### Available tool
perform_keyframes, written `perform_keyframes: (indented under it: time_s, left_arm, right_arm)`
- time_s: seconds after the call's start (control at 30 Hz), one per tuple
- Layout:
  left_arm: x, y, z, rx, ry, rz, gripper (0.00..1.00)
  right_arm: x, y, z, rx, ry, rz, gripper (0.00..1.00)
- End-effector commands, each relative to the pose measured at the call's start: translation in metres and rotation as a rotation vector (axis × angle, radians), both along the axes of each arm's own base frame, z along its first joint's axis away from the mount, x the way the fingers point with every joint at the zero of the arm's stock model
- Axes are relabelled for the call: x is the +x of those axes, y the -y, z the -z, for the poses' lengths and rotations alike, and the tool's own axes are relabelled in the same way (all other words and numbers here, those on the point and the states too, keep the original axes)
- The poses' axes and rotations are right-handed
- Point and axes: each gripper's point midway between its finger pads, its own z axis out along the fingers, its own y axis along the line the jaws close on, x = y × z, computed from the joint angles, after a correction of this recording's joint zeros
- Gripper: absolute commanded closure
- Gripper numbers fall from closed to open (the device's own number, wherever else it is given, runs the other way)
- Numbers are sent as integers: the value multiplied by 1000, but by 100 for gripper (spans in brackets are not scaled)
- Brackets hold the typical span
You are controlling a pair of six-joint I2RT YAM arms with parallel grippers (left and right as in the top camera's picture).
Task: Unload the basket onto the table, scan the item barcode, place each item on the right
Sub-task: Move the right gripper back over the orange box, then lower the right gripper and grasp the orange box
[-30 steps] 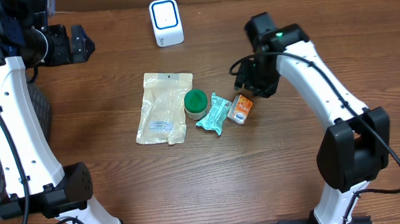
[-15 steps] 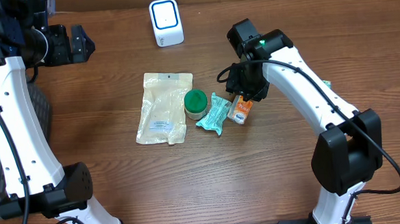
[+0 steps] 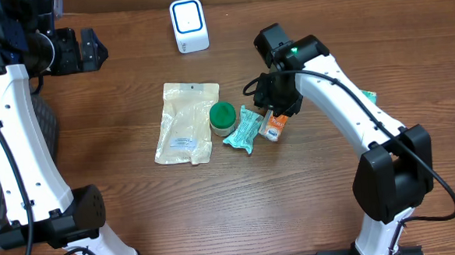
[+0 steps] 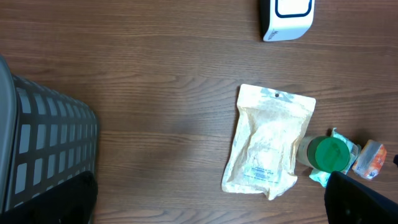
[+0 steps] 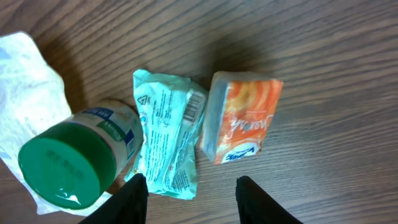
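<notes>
R gripper (image 5: 189, 198) over teal packet (image 5: 166, 140) & orange box (image 5: 241, 124)
Jaws partly apart, gripping nothing; packet and box lie side by side on table (image 3: 294, 202) just beyond its tips, green-lid jar (image 5: 68, 167) against packet's other side, white scanner (image 3: 188, 24) well apart at far edge.

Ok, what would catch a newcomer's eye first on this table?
The right claw hangs open just above a tight cluster mid-table: a green-lidded jar, a teal packet and an orange packet side by side. A pale pouch lies left of the jar, and a white scanner stands at the far edge.
</notes>
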Motion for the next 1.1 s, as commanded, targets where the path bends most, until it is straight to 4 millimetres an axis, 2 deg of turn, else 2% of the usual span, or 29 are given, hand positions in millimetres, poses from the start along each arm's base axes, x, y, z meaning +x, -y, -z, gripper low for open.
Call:
perform_keyframes:
  time_s: [0.0, 0.2, 0.43, 0.67, 1.07]
  left_arm:
    - [0, -2, 1, 9, -5, 8, 0]
    - [0, -2, 1, 10, -5, 8, 1]
    - [0, -2, 1, 10, -5, 8, 0]
    - [0, -2, 1, 10, -5, 8, 0]
    - [0, -2, 1, 9, -5, 8, 1]
  right_arm:
    - [-3, -5, 2, -23, 10, -13, 59]
    - [-8, -10, 10, -95, 38, -44, 62]
    - [-14, 6, 27, -206, 45, 18, 62]
    - [-12, 5, 41, -206, 59, 19, 64]
    - [-28, 3, 76, -262, -50, -17, 65]
